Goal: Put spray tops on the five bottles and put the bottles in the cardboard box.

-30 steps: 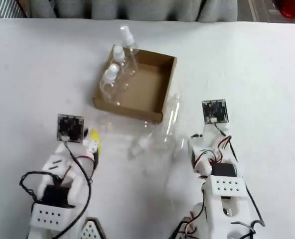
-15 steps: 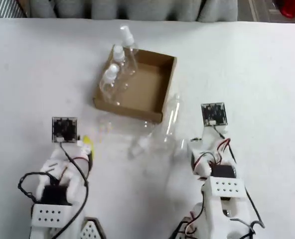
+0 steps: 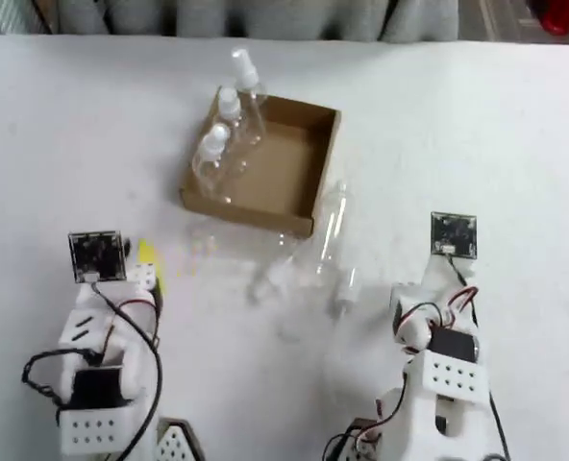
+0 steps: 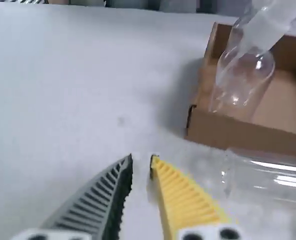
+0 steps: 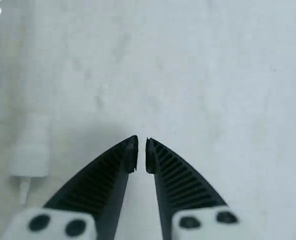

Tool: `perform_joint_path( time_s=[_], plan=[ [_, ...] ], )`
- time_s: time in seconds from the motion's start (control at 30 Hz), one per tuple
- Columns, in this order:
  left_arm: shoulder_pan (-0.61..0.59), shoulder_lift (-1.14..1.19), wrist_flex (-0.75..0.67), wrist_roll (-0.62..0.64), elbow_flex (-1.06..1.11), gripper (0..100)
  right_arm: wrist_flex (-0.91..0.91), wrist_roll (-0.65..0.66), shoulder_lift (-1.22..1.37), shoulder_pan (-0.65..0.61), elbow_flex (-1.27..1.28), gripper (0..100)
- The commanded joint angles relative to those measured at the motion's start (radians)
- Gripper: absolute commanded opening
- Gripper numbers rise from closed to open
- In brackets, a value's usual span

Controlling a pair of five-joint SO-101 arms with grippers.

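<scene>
Spray top [image 5: 30, 155] untouched | left hand [image 4: 141, 159] nearly closed, empty | right hand [image 5: 141, 141] nearly closed, empty

high: overhead, down on table [image 3: 73, 125]; wrists: low, close | shared: cardboard box [image 3: 246, 213]

Clear glossy plastic bottles [image 3: 210, 161], matt brown cardboard box [image 3: 256, 214], smooth matt white table [image 3: 477, 125]
</scene>
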Motion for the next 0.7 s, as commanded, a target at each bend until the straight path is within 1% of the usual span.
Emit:
perform_joint_path(
  time_s=[0.0, 0.03, 0.1, 0.23, 0.27, 0.4, 0.47, 0.67],
  plan=[
    [-0.050, -0.044, -0.017, -0.074, -0.018, 7, 0.097, 0.017, -0.084, -0.038, -0.058, 1.9],
    [-0.047, -0.044, -0.008, -0.072, -0.020, 7, 0.096, 0.017, -0.099, -0.031, -0.054, 1.9],
    [-0.048, -0.044, 0.057, -0.072, -0.040, 7, 0.094, 0.017, -0.108, -0.025, -0.048, 1.9],
    [-0.053, -0.044, 0.281, -0.075, -0.155, 7, 0.082, 0.015, -0.088, -0.031, -0.048, 1.9],
    [-0.051, -0.042, 0.316, -0.077, -0.170, 7, 0.064, 0.011, -0.079, -0.027, -0.048, 1.9],
    [-0.054, -0.042, 0.347, -0.077, -0.180, 7, 0.021, 0.008, -0.027, -0.033, -0.049, 1.9],
    [-0.047, -0.044, 0.356, -0.077, -0.176, 7, 0.002, 0.008, -0.005, -0.067, -0.049, 1.9],
    [-0.004, -0.042, 0.348, -0.077, -0.147, 7, 0.045, 0.008, 0.025, -0.079, -0.086, 1.9]
  ],
)
